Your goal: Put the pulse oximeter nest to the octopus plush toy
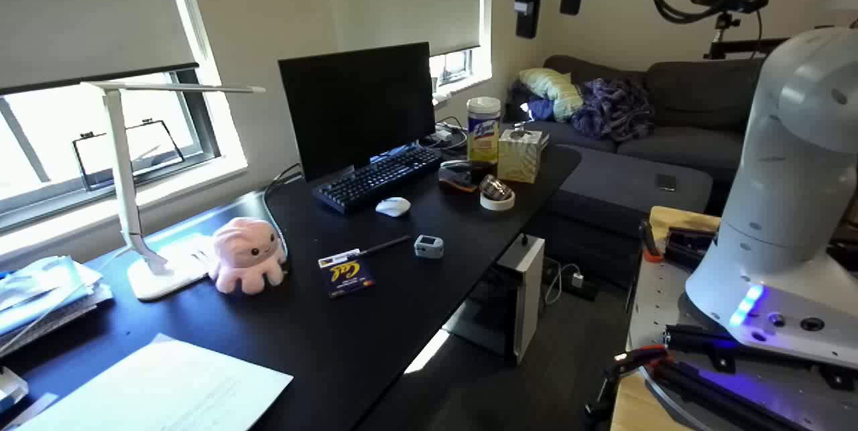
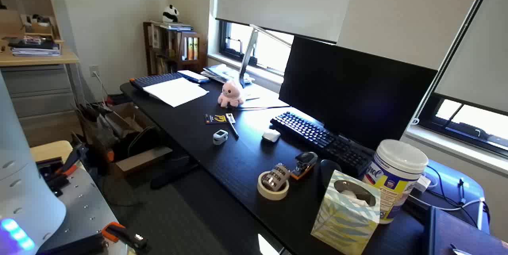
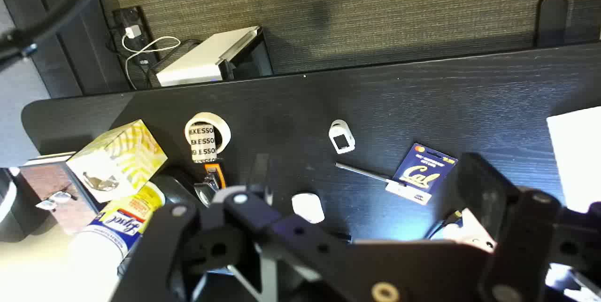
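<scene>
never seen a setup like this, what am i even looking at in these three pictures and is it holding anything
This is a white robot arm with a black gripper, its two-fingered hand. Two pictures are shot from outside the robot; the one looking down is shot from its wrist. On the dark desk are a pink octopus plush, a small pulse oximeter, a Cal card, a pen-like stick, a white mouse, a keyboard and a monitor, among other things. Nothing is held: the gripper hangs open in the air.
</scene>
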`<state>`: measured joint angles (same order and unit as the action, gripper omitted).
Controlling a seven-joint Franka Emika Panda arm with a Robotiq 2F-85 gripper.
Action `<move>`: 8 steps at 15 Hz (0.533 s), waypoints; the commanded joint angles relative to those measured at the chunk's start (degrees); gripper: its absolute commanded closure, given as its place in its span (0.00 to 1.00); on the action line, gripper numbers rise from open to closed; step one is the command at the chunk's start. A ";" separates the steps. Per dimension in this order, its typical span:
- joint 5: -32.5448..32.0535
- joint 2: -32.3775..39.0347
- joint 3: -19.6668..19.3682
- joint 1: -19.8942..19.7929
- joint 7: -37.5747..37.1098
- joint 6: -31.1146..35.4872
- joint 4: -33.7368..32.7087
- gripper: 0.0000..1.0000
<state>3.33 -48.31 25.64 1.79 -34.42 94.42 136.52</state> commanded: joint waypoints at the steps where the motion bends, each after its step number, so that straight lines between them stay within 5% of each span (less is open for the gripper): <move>1: -0.57 0.39 -0.57 0.90 -0.58 -0.08 -0.13 0.00; 8: 0.04 12.07 -15.06 0.40 18.59 18.70 9.36 0.00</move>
<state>3.29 -43.82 15.47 1.59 -24.95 105.55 143.53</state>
